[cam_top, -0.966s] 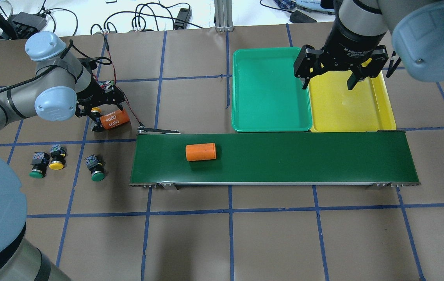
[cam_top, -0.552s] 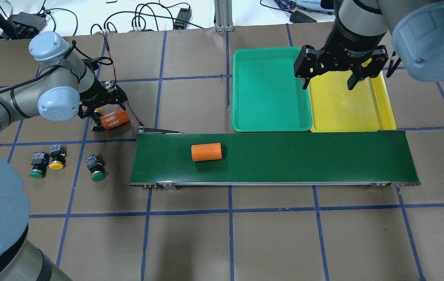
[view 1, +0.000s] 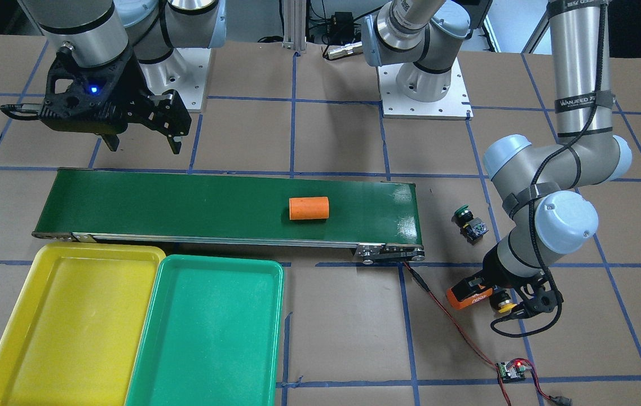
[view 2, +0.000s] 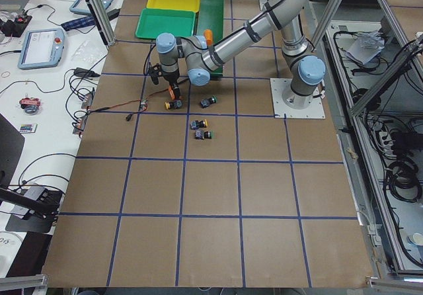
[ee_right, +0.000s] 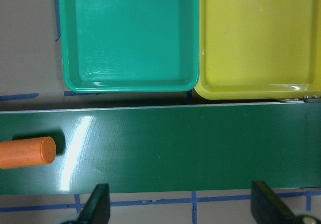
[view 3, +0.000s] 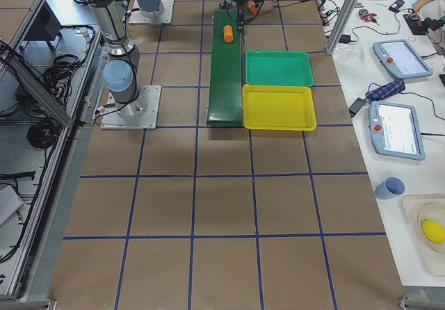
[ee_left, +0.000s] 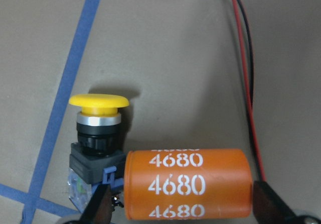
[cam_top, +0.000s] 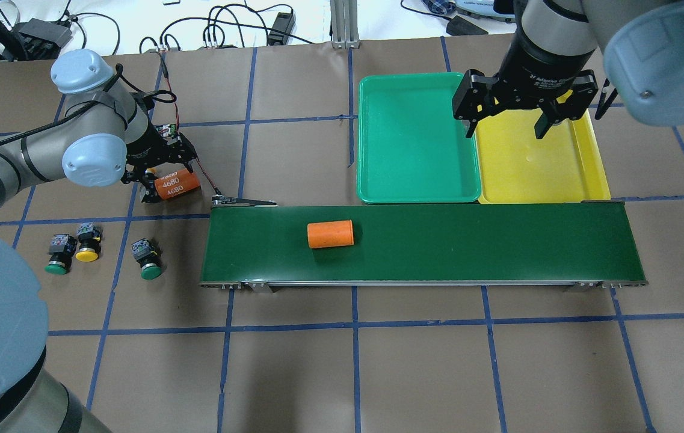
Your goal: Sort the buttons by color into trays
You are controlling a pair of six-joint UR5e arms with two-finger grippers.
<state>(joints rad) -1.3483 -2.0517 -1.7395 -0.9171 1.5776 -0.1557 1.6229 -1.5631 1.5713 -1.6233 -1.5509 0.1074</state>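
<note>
Yellow button | left arm low | fingers straddling 4680 cylinder

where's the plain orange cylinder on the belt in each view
front-facing: cylinder right of belt centre
overhead: cylinder on belt's left half
exterior left: cylinder far, near top
exterior right: cylinder near top
left wrist: not in it
right wrist: cylinder at left edge
landmark: green tray beside belt

A brown paper-covered table carries a dark-green conveyor belt, a green plastic tray touching a yellow plastic tray, black push-button switches and an orange cylinder marked 4680.
</note>
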